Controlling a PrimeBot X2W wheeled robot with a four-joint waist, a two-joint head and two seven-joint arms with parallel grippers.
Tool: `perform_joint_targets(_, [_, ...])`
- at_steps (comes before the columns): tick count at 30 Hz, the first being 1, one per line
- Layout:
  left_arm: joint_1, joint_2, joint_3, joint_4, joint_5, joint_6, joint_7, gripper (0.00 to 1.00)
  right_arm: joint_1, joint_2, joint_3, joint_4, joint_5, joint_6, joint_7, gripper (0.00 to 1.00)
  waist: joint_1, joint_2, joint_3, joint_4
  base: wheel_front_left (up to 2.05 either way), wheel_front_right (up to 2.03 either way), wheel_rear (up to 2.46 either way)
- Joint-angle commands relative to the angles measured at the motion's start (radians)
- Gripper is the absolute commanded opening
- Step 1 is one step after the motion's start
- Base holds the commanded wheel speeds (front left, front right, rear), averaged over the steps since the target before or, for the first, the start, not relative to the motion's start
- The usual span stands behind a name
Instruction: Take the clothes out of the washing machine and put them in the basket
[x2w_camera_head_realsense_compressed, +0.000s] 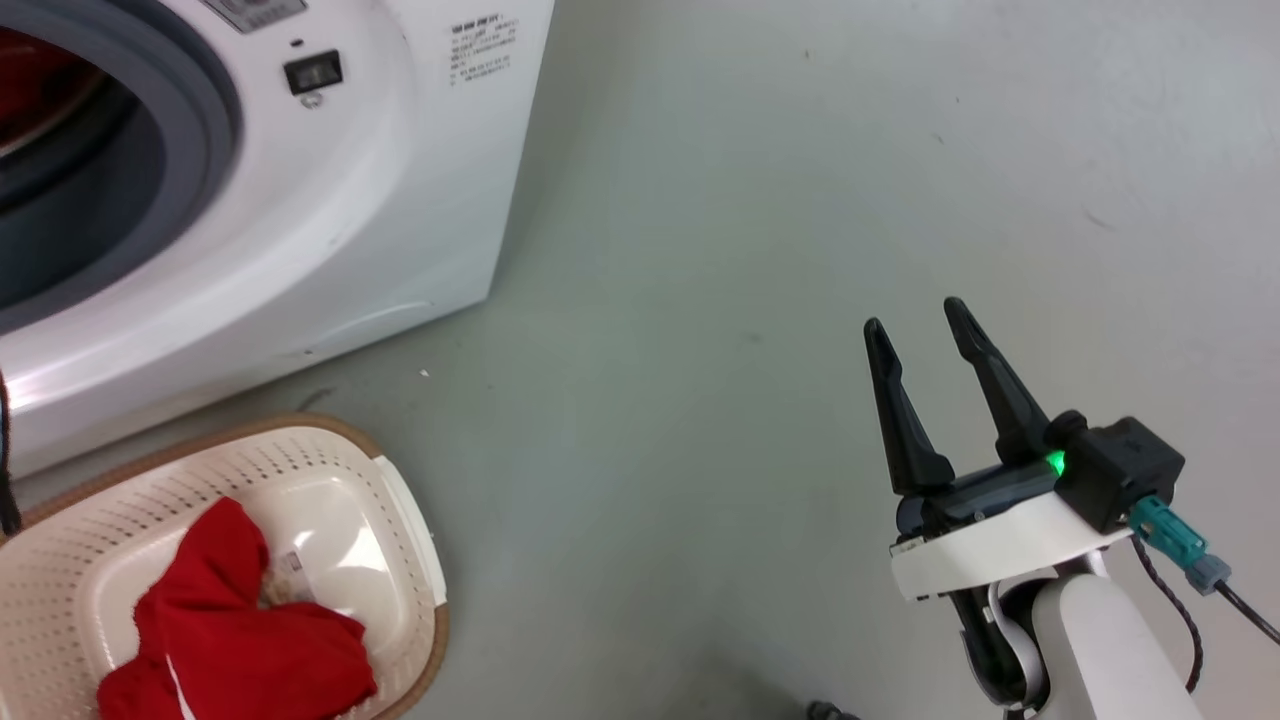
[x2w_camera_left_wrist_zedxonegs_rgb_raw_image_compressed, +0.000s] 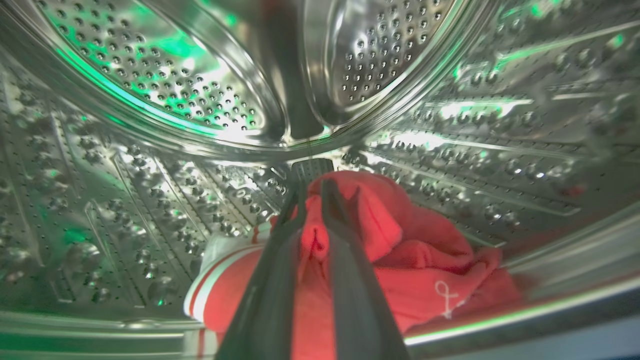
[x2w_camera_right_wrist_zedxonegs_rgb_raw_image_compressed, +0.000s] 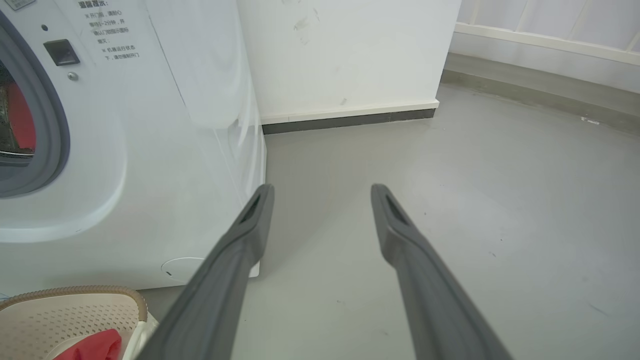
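While one red garment already lies in the basket beside the washing machine, left gripper jaws pinch remaining clothes inside it; right gripper jaws stand apart.

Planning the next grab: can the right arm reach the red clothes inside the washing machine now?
Probably not: the right gripper hangs open over floor beside the washing machine, and the left gripper pinches those clothes.

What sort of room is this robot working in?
Likely a plain laundry corner: a white front-loading washing machine, a cream laundry basket holding red clothes, and a bare grey floor.
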Motion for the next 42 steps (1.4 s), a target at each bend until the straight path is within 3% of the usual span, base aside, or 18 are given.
perform_joint_targets(1, [0.029, -0.014, 0.004, 0.012, -0.01, -0.009, -0.039, 0.0, 0.018, 0.001, -0.006, 0.01, -0.007, -0.001, -0.002, 1.0, 0.0, 0.0, -0.065, 0.03, 0.0, 0.0, 0.0])
perform_joint_targets(12, [0.203, -0.129, -0.019, 0.069, -0.052, -0.071, -0.267, 0.0, 0.086, 0.001, -0.056, 0.034, -0.08, -0.001, 0.02, 1.0, 0.0, 0.0, -0.268, 0.134, 0.0, 0.0, 0.0])
perform_joint_targets(23, [0.376, -0.208, -0.046, -0.065, -0.068, -0.107, -0.326, 0.0, 0.171, 0.001, -0.109, -0.034, -0.132, -0.001, 0.099, 1.0, 0.0, 0.0, -0.436, 0.222, 0.0, 0.0, 0.0])
perform_joint_targets(30, [0.508, -0.23, -0.06, -0.266, -0.078, -0.088, -0.313, 0.0, 0.223, 0.001, -0.129, -0.079, -0.145, -0.001, 0.137, 1.0, 0.0, 0.0, -0.492, 0.264, 0.0, 0.0, 0.0])
perform_joint_targets(42, [0.84, -0.226, -0.086, -0.702, -0.091, 0.001, -0.167, 0.0, 0.261, 0.001, -0.14, -0.124, -0.148, -0.001, 0.165, 1.0, 0.0, 0.0, -0.513, 0.308, 0.0, 0.0, 0.0])
